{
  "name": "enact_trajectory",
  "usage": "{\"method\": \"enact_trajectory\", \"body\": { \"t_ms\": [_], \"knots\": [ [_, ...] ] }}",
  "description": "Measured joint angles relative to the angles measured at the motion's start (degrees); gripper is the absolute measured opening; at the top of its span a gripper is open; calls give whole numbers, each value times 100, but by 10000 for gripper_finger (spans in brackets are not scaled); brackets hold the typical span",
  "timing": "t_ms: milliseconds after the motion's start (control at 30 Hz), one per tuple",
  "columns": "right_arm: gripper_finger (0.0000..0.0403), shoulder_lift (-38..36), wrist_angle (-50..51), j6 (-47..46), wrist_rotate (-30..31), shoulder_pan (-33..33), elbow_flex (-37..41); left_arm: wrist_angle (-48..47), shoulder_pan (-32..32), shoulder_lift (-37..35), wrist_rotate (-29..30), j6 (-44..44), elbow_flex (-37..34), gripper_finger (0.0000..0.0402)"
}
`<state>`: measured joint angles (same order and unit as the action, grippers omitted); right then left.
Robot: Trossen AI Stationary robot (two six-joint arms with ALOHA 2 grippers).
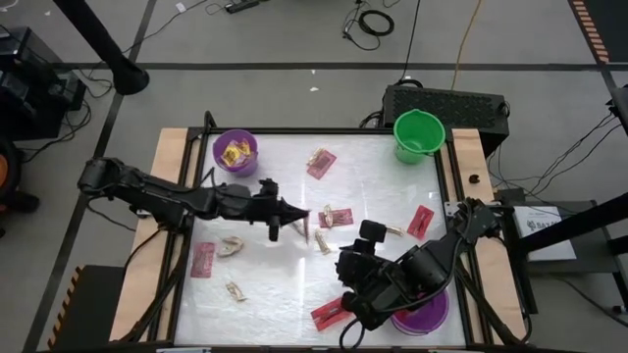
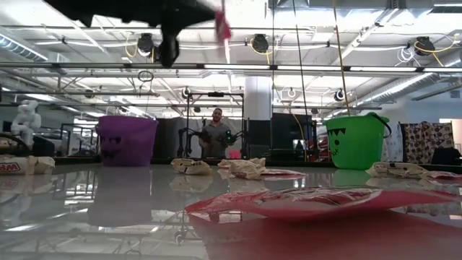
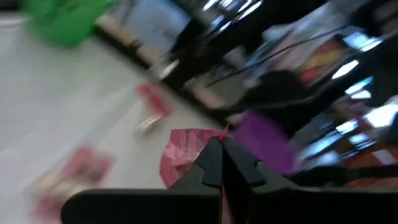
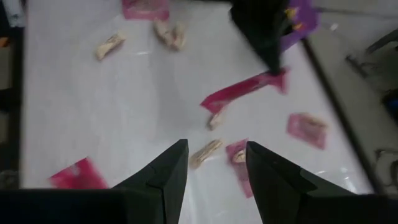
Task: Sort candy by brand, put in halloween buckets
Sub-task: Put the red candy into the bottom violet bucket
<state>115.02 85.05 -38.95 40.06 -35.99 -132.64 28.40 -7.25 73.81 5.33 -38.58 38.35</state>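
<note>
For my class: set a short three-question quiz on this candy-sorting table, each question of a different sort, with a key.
1. True or false: the left gripper is shut on a red packet.
2. What colour is the bucket holding yellow packets? A green, B purple, C orange.
3. Fill in: the right gripper hangs ___ over the table.
Key: 1 true; 2 B; 3 open.

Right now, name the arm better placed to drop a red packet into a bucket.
Left. The left gripper is shut on a red packet, held above the table. The right gripper is open and empty, beside the near purple bucket.
</note>
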Motion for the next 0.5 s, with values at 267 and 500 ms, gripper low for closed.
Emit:
{"method": "enact_trajectory", "body": {
  "t_ms": [267,500],
  "knots": [
    [155,0,104,-693,-438,-268,0,387,-628,1304,-58,774,1183,0],
    [155,0,101,-1465,-443,-770,0,76,-1138,2944,-79,1341,3016,0]
  ]
}}
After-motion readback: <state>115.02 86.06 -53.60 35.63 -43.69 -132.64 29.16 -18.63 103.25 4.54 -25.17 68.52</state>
